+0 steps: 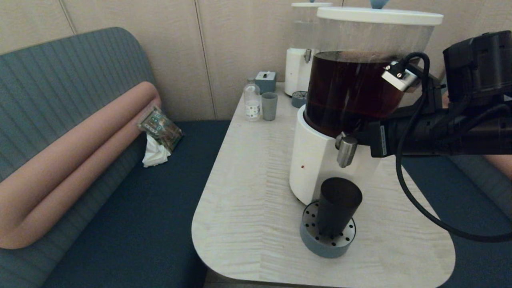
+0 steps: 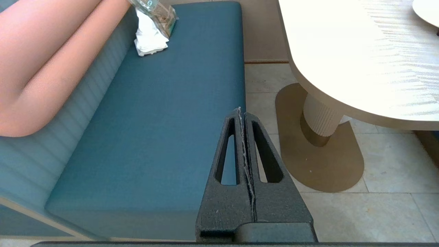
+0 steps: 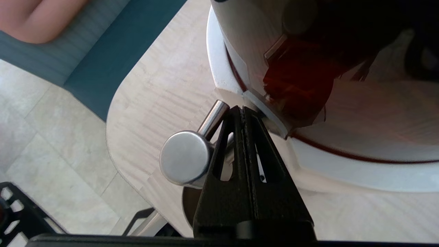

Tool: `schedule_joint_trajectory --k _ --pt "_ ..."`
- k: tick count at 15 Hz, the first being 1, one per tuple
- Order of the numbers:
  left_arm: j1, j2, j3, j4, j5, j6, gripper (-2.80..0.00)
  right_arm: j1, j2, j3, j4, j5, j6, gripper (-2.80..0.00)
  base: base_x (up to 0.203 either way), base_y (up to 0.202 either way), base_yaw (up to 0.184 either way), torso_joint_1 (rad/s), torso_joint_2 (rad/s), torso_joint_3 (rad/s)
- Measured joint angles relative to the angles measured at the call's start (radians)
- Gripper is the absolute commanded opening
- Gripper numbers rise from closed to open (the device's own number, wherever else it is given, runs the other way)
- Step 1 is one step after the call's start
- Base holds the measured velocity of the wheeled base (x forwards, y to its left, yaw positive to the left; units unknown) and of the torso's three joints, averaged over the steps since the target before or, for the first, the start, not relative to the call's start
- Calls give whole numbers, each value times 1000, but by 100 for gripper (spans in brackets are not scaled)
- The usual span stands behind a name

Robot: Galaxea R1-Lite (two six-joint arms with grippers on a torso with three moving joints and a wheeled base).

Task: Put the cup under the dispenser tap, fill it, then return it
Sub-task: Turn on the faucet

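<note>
My right gripper (image 3: 244, 113) is pinched fully together, holding nothing, its tips right beside the dispenser tap (image 3: 187, 156) and the dispenser's white base. Straight below it the cup (image 1: 338, 206), dark, smooth and tapered, stands upright on the grey drip tray (image 1: 325, 242). Past that there's bare surface (image 1: 248, 192) out to the rounded edge. My left gripper (image 2: 241, 118), also clamped together and empty, hangs parked over the bench seat (image 2: 164, 120).
</note>
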Motion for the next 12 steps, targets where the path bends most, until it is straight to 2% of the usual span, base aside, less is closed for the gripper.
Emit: schedule_joint_trajectory --k 9,12 --pt "0 0 0 0 0 0 -280 -1 -30 46 -35 -6 -4 -280 0 0 0 0 0 0" --pt "0 0 0 0 0 0 -280 2 -36 74 -98 -7 -7 -280 0 0 0 0 0 0"
